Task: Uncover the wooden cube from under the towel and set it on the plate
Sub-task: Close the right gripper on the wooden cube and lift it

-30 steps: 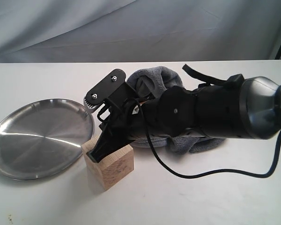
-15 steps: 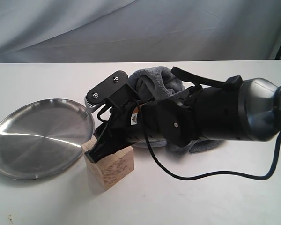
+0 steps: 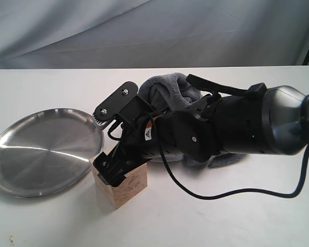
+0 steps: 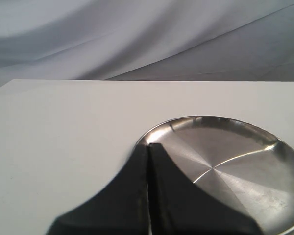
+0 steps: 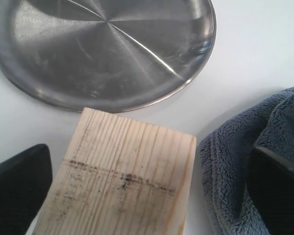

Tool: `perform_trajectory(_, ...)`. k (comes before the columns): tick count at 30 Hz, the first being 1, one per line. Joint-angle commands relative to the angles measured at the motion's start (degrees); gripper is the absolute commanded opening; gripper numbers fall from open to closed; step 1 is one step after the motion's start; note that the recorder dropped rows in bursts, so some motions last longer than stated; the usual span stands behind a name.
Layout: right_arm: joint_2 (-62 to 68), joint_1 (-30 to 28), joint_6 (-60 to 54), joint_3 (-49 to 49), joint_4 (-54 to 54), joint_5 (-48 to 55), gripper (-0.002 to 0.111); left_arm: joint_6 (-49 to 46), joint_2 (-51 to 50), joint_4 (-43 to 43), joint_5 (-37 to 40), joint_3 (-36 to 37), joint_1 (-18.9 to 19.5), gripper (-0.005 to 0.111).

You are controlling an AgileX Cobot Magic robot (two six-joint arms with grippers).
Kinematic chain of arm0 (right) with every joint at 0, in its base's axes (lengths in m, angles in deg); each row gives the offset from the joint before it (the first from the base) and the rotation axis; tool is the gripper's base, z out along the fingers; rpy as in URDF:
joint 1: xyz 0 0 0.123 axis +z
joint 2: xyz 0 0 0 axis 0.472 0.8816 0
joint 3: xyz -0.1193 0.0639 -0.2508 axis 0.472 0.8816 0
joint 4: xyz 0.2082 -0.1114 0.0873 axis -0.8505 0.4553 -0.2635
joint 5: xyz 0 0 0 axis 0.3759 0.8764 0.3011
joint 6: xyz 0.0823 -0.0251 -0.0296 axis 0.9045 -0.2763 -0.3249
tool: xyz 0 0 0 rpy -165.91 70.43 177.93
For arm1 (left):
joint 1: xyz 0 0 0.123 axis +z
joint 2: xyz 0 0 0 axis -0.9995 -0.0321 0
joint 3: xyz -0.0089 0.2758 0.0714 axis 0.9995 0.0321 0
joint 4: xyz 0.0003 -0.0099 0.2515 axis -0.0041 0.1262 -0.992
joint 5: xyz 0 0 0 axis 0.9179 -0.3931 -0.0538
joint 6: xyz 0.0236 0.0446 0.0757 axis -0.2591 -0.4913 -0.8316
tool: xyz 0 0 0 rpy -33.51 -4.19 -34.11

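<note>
- A grey-blue cloth backdrop (image 3: 144, 31) hangs in soft folds behind the back edge of a plain white worktop (image 3: 221, 221).
- The plate (image 3: 41, 154) lies near the worktop's left edge. It is bare and shiny, with light streaks across the metal.
- The wooden cube (image 3: 131, 185) stands uncovered on the worktop near the front edge, just beside the plate's rim. Whether the two touch is hard to tell.
- The towel (image 3: 167, 87) is bunched in a heap toward the back edge, about midway along it, and the right arm partly hides it.
- The right gripper (image 5: 148, 164) reaches across from the right edge and sits over the cube with its jaws wide apart. One finger is on the towel side and the other on the far side of the block. Neither looks pressed against the wood, though the angle leaves this uncertain.
- A black cable (image 3: 237, 193) sags from that arm onto the worktop.
- The left gripper (image 4: 148, 152) has its fingers pressed together with nothing between them, pointing toward the plate.
</note>
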Motion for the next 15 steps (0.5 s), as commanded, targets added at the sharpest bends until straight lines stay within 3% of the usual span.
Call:
perform_trajectory(1, 0.0, 0.1, 0.4, 0.0, 0.7, 0.1, 0.105, 0.3, 0.1, -0.1, -0.8, 0.0, 0.2, 0.0)
perform_trajectory(15, 6.3, 0.1, 0.8, 0.0, -3.3, -2.8, 0.105, 0.2, 0.1, -0.1, -0.8, 0.0, 0.2, 0.0)
